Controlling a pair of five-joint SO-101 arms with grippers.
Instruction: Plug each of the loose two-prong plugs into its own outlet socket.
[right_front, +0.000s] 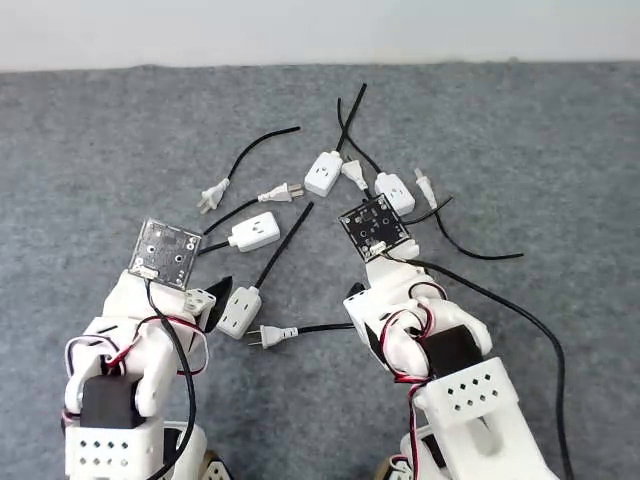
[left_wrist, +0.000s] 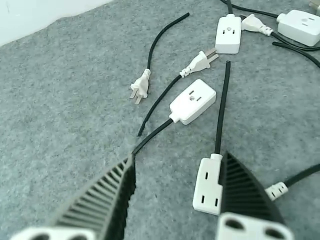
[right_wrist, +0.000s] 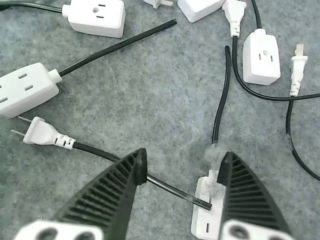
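Observation:
My left gripper stands open low over the grey felt. A white multi-outlet socket lies against the inner side of one finger. Ahead lie a single white socket, a loose two-prong plug and a second plug. My right gripper is open too, straddling the black cord of a white plug. A small white socket sits by one of its fingers, at the cord's cut end. Farther off are a socket and a plug.
More white sockets and plugs with short black cords are spread across the middle of the felt. A long black cable runs along the right arm. Bare felt lies to the far left and far right.

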